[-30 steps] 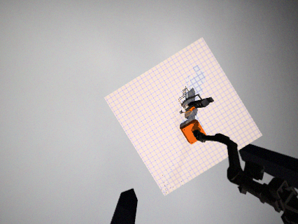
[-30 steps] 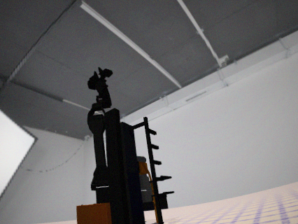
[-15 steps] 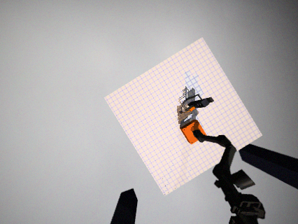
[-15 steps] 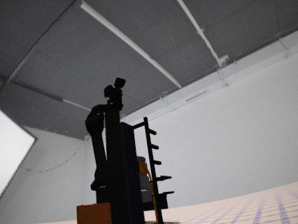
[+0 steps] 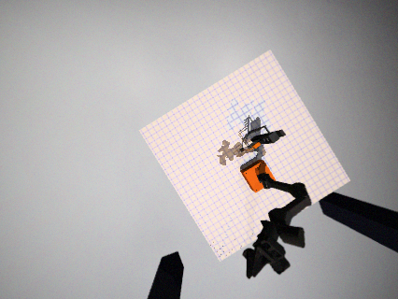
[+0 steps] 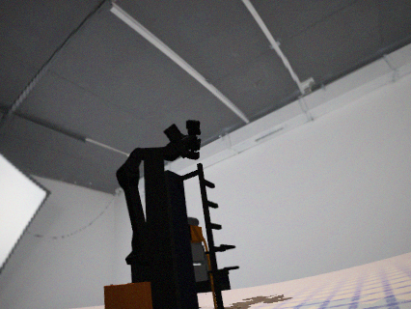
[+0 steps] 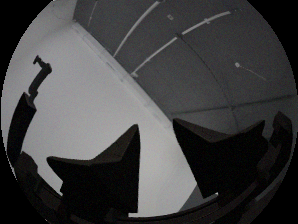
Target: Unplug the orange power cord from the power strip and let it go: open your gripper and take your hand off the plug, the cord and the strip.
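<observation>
The grey power strip stands near the middle of the gridded mat. A short piece of the orange plug and cord shows against it; I cannot tell whether it is plugged in. My black arm rises from beside an orange block. My gripper is raised high, far above the strip and the cord. In the wrist view its two fingers stand partly apart, with only wall and ceiling showing between them.
A black ladder-like rack stands next to the strip. A brown blotch lies on the mat to its left. Dark bars lie off the mat's near edges.
</observation>
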Robot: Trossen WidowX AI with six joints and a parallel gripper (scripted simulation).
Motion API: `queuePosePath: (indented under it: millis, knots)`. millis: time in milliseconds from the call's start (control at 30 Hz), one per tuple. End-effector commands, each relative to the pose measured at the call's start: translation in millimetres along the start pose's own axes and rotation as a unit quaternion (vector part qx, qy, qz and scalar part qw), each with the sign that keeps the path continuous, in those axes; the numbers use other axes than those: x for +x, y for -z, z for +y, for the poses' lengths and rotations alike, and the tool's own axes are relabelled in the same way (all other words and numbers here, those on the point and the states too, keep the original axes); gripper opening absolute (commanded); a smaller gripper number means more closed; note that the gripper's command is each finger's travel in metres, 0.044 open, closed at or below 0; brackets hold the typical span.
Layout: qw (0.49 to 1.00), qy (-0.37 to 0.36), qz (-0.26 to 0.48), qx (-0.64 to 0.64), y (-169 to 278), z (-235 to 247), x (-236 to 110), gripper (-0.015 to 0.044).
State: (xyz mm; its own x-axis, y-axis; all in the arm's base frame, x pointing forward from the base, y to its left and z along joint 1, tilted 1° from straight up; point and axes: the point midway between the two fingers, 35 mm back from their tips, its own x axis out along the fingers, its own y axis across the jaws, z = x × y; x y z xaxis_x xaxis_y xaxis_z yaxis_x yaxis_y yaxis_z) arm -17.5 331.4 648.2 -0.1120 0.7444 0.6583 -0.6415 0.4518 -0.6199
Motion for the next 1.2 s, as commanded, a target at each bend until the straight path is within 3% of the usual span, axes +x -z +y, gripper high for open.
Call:
queuePosePath:
  millis: [0,300,667,933,1167]
  knots:
    - [0.992,-0.04,0.104,-0.062,71,11,-9,0.016]
    - [0.936,-0.117,0.295,-0.155,198,7,-65,0.016]
    - [0.802,-0.235,0.517,-0.185,321,-8,-194,0.016]
    - [0.674,-0.32,0.651,-0.143,363,-20,-319,0.016]
    - [0.552,-0.389,0.735,-0.057,358,-22,-434,0.016]
